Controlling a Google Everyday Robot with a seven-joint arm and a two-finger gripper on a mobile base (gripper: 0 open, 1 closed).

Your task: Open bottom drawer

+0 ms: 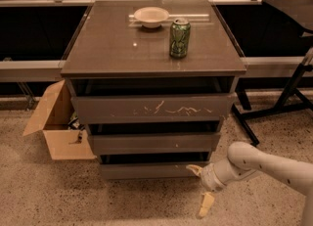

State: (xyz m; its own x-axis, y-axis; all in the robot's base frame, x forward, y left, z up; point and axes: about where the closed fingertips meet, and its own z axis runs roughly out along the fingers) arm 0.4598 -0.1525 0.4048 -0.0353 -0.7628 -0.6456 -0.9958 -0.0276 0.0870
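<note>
The bottom drawer (151,170) is the narrowest grey-brown front, lowest on the cabinet, plain and unmarked, with a dark gap above it. My gripper (200,187) is low at the right, just in front of the drawer's right end. Its two cream fingers are spread apart, the upper fingertip (194,169) at the drawer's front near its right corner, the lower finger (206,204) hanging toward the floor. It holds nothing. My white arm (266,164) reaches in from the right edge.
Above are the mid-width drawer (152,143) and the widest scratched drawer (151,107). On the cabinet top (112,49) stand a green can (179,37) and a white bowl (151,16). An open cardboard box (56,122) sits on the floor at left. A black stand leg (288,98) is at right.
</note>
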